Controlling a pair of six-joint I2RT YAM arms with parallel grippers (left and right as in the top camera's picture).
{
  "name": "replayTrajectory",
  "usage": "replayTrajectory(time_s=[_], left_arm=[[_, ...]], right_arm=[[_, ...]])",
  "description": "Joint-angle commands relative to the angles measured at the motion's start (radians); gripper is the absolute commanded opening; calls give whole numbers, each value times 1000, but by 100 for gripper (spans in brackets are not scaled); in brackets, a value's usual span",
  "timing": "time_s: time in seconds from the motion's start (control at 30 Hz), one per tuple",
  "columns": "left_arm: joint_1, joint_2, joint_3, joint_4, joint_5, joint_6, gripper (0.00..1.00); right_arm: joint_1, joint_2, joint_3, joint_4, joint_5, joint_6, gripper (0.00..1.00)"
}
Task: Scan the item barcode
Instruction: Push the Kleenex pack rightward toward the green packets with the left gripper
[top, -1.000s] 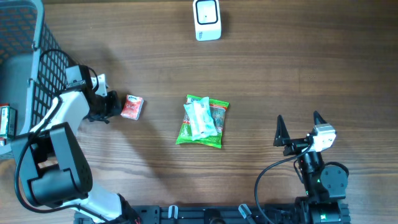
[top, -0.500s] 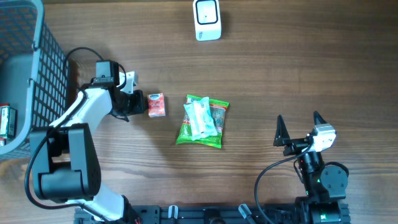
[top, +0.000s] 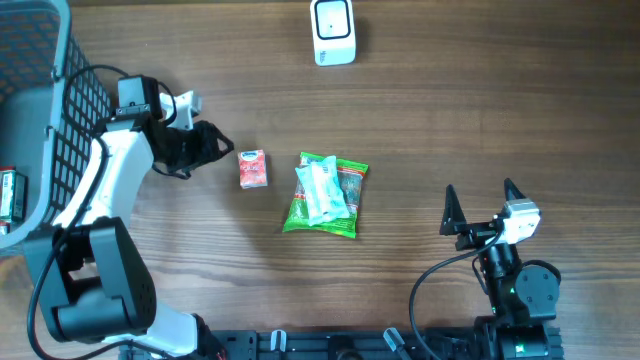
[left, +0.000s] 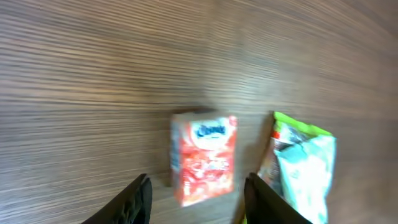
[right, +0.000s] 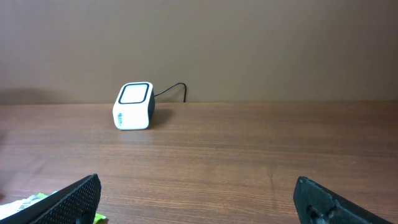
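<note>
The small red packet (top: 253, 168) lies flat on the wooden table (top: 480, 100), just ahead of the left gripper (top: 222, 146), and there's a clear gap between the two. Nothing is touching it. In the left wrist view the packet (left: 204, 157) sits in front of the two dark fingers (left: 138, 200), roughly centred between them, printed face up and a little blurred. No barcode can be made out from here.

The left gripper's jaws are parted, with nothing between them. Just past the red packet, on the side away from that gripper, sits a green snack bag (top: 326, 195). The two are close together but don't appear to touch.

The white scanner (top: 332, 32) stands well away from the left gripper, off beyond the green bag toward the far edge of the table. Behind the left gripper, back along its arm, is the grey mesh basket (top: 40, 110), with a small green box (top: 10, 195) inside.

The right gripper (top: 479, 190) has its jaws spread as wide as they go and holds nothing. It is well apart from both packets. Its wrist camera looks across bare table, with the scanner (right: 134, 106) far ahead and to the left.
</note>
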Motion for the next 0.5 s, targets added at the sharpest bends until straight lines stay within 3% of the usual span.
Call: replayTrajectory(time_s=[0.0, 0.33, 0.47], left_arm=[[-15, 31, -53, 23, 76, 56, 45], [-16, 111, -170, 193, 11, 56, 40], [-11, 111, -170, 197, 93, 55, 37]], right_arm=[[-3, 1, -1, 3, 10, -9, 100], [-3, 2, -1, 3, 10, -9, 100], [-3, 2, -1, 3, 10, -9, 100]])
